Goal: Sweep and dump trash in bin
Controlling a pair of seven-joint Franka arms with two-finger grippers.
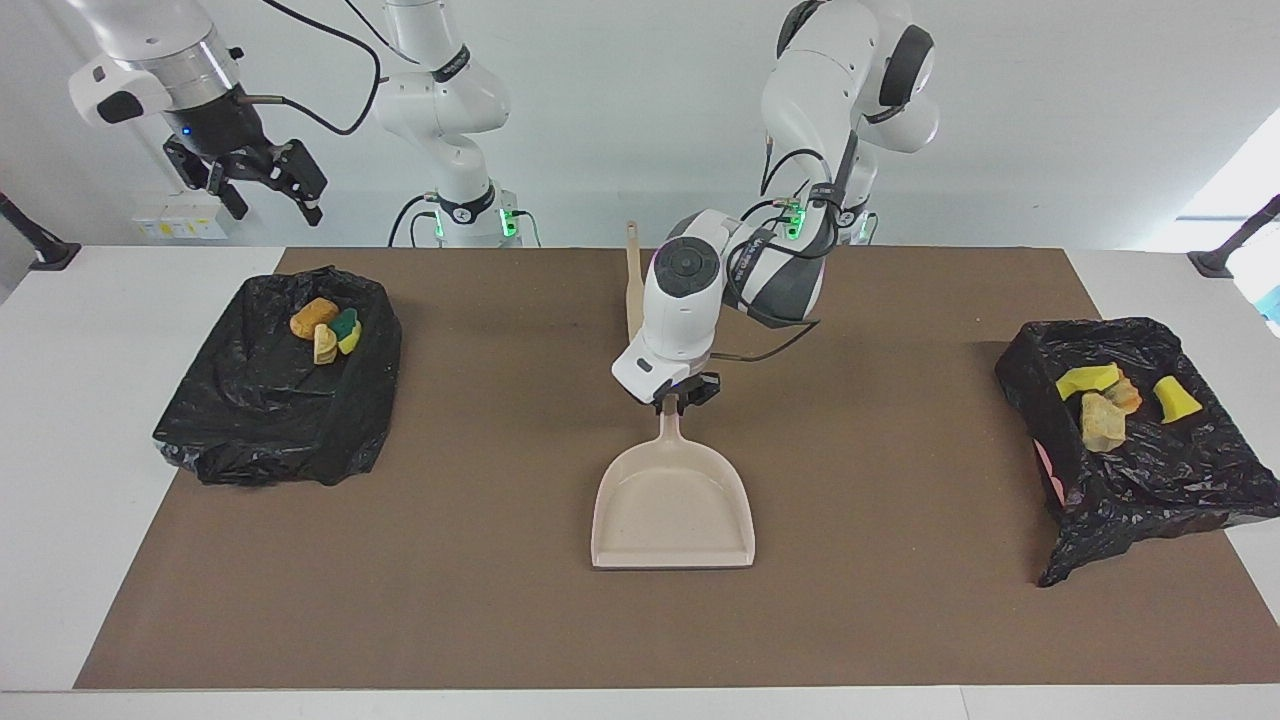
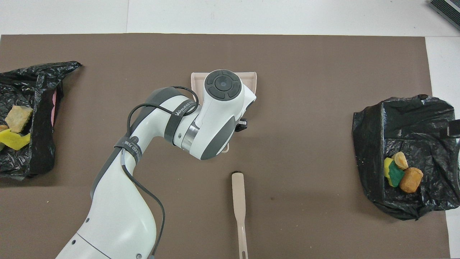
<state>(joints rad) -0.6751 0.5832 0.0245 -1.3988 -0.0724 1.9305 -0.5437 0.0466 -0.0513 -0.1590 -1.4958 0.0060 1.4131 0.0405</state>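
A beige dustpan point(image 1: 672, 510) sits at the middle of the brown mat, its mouth pointing away from the robots. My left gripper point(image 1: 676, 403) is shut on the top of its handle. Seen from overhead, the left wrist covers most of the dustpan point(image 2: 252, 77). The trash lies in two black-lined bins. Yellow, green and orange scraps point(image 1: 327, 328) are in the bin point(image 1: 270, 420) at the right arm's end. Yellow and tan scraps point(image 1: 1103, 400) are in the bin point(image 1: 1150, 480) at the left arm's end. My right gripper point(image 1: 262, 190) hangs open, high above the first bin.
A beige brush with black bristles point(image 2: 239, 201) lies on the mat nearer to the robots than the dustpan, its handle pointing toward them. In the facing view the left arm hides part of the brush point(image 1: 633, 280). The mat point(image 1: 480, 600) covers most of the white table.
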